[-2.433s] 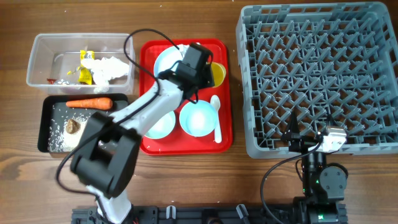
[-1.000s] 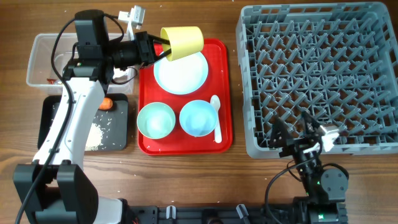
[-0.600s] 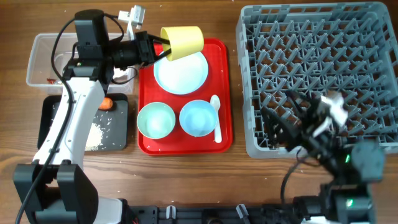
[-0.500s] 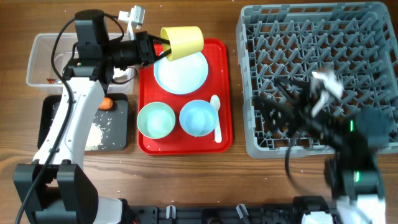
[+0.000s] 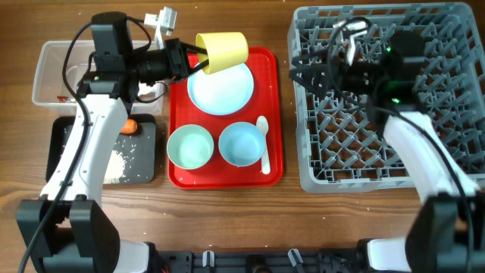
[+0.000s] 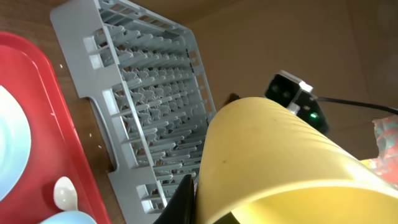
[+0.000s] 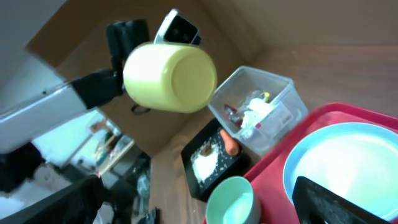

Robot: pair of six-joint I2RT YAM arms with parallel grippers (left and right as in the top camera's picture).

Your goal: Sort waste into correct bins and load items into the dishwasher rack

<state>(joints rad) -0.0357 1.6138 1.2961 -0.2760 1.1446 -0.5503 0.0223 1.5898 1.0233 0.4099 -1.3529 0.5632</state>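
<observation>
Seen from overhead, the yellow cup [image 5: 222, 51] is held in the air on its side, over the far edge of the red tray [image 5: 277, 114] and partly above the plate [image 5: 220, 91]. It is gripped at its rim by the left end effector [image 5: 195, 55], which is closed on the cup wall. The cup's long axis runs roughly left to right. The mouth is turned toward the left end effector and the closed base toward the rack [image 5: 379, 182]. The right wrist view confirms this, since the round base is seen almost face on.

The right end effector [image 5: 305, 76] is held over the left edge of the rack, and nothing is seen between its wide-parted jaws. It is aimed leftward at the cup. The cup lies to its left and a little farther from the robot's base, well apart from it, with the right side of the tray between them.

The coming move is judged to turn on this facing line, with the cup base presented to the open jaws. A handover across the gap seems likely, though a direct carry by the left arm cannot be ruled out. The right end effector is the nearer one to the rack. The two bowls [image 5: 189, 146] and the spoon [image 5: 264, 144] are left on the tray, and no dishes are seen in the rack.
</observation>
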